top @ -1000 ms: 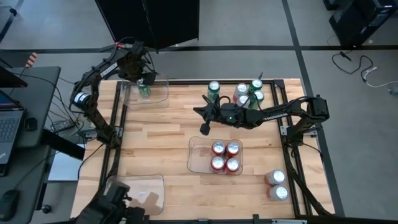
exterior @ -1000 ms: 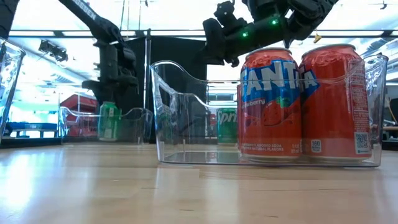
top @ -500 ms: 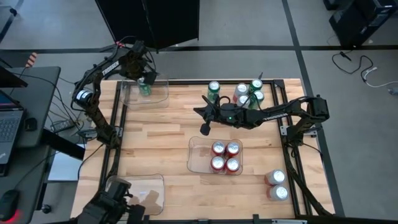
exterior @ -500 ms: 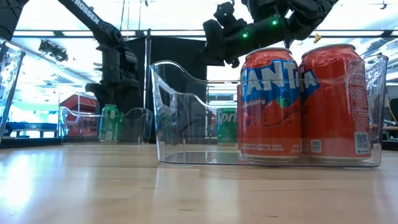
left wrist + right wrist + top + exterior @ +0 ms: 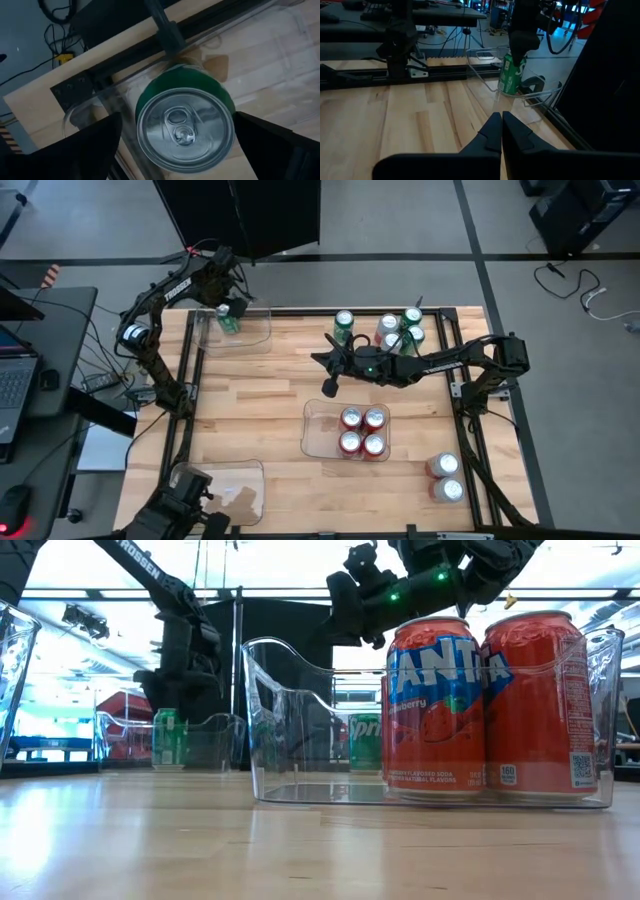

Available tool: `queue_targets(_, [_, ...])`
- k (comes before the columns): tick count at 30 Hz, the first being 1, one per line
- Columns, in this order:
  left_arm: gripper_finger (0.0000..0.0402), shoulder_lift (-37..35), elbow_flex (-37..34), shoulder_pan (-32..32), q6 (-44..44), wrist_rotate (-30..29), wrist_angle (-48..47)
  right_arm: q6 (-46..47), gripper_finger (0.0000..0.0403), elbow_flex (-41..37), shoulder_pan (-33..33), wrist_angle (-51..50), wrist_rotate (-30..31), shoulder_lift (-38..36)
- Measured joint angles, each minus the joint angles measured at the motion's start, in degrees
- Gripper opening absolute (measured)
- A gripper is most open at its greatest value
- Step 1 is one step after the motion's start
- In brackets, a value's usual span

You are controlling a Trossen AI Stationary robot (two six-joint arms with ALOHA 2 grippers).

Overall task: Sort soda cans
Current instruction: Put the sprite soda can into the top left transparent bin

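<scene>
— Since a moment ago, what is different?

— The left gripper [image 5: 228, 308] has let go. Its fingers [image 5: 95, 150] were closed on the green can [image 5: 229, 319], and now they stand wide open on both sides of it. The can has also slid a little toward the corner of its tray.

— So where is that can now?

— It stands upright inside the clear tray [image 5: 255, 340] at the far left corner of the table [image 5: 250, 395]. It is right up against the tray's wall. I think this means one green can is sorted.

— And where is the can next to the gripper?

— Right under it, between the two open fingers. From the left wrist view you look down on its silver top [image 5: 185, 129]. I can't tell if the fingers touch it.

— What about the other arm?

— The right gripper [image 5: 328, 386] waits over the middle of the table with its fingers shut and nothing in them.

— Is much left to do?

— Four red cans [image 5: 363, 430] sit in the middle tray. More green cans [image 5: 344, 321] wait at the far edge, and two silver cans [image 5: 444, 466] at the near right corner.
</scene>
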Motion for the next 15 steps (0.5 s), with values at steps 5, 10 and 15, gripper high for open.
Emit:
queue_targets(5, [0.0382,-0.05,1.79,-1.06,1.24,-0.67,-0.07,-0.04,0.0022,0.00,-0.32,-0.02,2.44,-0.57])
queue_targets(10, [0.0382,-0.42,4.69,-2.62,2.61,-1.70,0.15,1.49,0.0059,0.00,-1.80,-2.69,3.53,-2.07])
queue_targets(15, [0.0383,-2.31,5.98,-5.11,3.86,-1.88,3.06,4.84,0.0113,0.02,-5.82,-10.33,3.53,-5.50])
